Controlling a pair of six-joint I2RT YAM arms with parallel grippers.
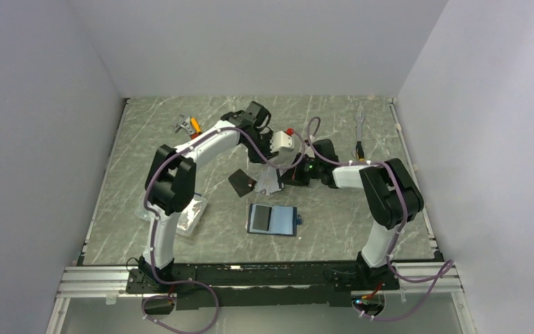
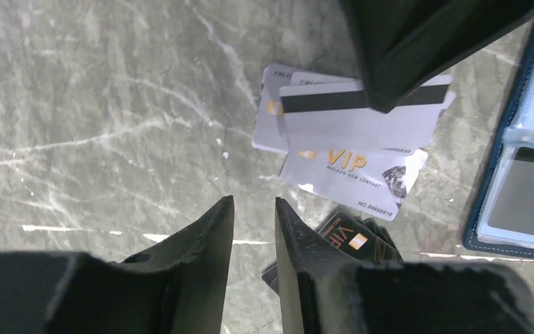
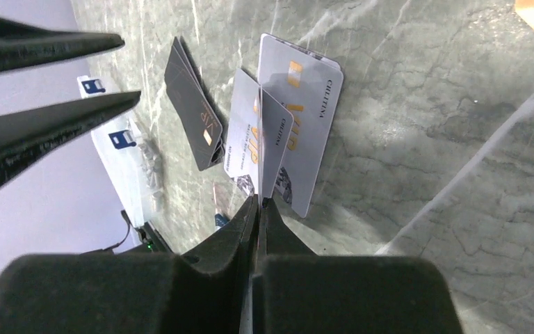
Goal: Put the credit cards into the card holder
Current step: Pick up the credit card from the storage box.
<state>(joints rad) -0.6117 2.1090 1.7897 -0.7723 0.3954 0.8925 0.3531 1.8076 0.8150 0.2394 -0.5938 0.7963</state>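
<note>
Silver card (image 2: 348, 129) — clamped at its striped edge by right gripper (image 3: 257, 202), long axis crosswise to the jaws; left gripper (image 2: 254, 202) slightly parted, empty.

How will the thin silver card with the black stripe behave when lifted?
Probably stiff: the thin silver black-striped card, pinched at one edge by the right gripper, shows no sag. Its smooth face looks slippery, so it might pivot. Seen edge-on it is wafer-thin, so likely light.
</note>
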